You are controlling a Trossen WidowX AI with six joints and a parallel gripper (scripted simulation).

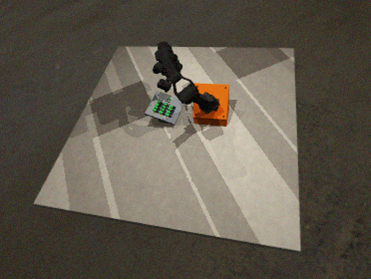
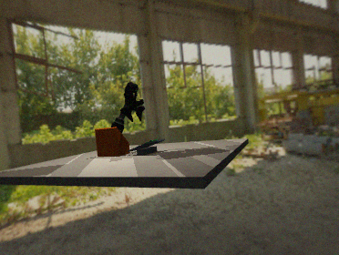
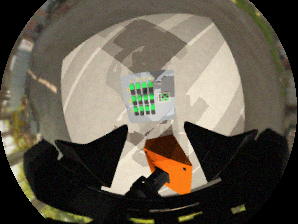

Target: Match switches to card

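Observation:
The grey panel (image 1: 171,121) (image 2: 147,149) (image 3: 145,119) lies in front of the arm. Its switch grid (image 3: 142,98) has three rows of several switches, each with a green far half and a dark near half. Which halves are raised is too small to tell. The small card (image 3: 164,96) sits right of the grid in the wrist view, with tiny green and dark squares; its exact pattern is not readable. My gripper (image 1: 159,76) (image 2: 137,119) (image 3: 156,125) is open and empty, high above the panel and touching nothing.
The orange base block (image 1: 211,121) (image 2: 106,142) (image 3: 176,172) carries the arm beside the panel's near side. Small yellow marks line the grid's far and left edges in the wrist view. The striped table top (image 1: 150,174) bears dark shadows around the panel.

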